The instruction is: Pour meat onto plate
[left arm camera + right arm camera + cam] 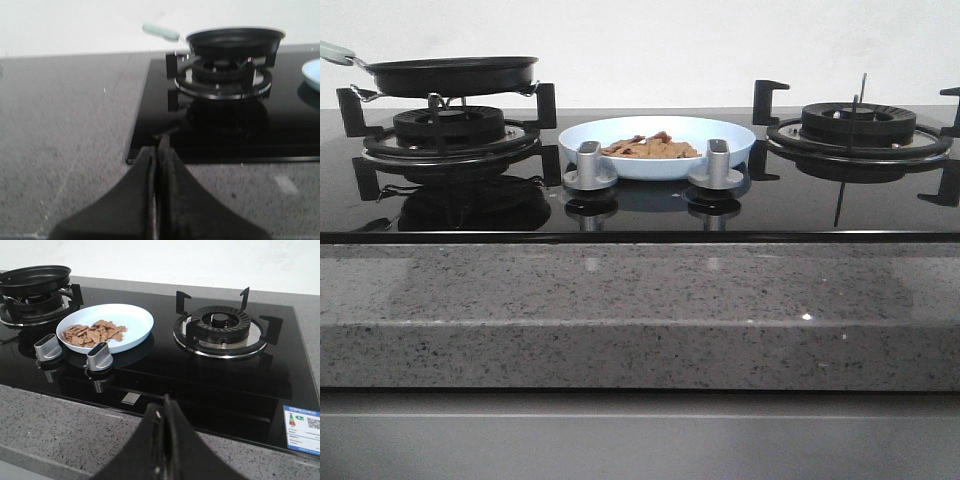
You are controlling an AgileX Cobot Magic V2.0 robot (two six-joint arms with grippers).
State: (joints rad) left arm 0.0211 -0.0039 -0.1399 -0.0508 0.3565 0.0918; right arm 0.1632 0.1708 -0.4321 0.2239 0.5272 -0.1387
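Meat (94, 333) on plate (135, 320), sticker (301, 429) text unreadable

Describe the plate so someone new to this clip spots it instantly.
On the black glass hob, look between the two burners, just behind the two silver knobs. The plate is the only pale-blue thing lying there, shallow and round, with the meat heaped in it.

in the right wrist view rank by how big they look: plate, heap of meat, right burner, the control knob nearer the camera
1. Right burner and plate: similar spread; the burner, grate included, looks slightly wider, but I would not rank them firmly.
2. Meat.
3. Knob.
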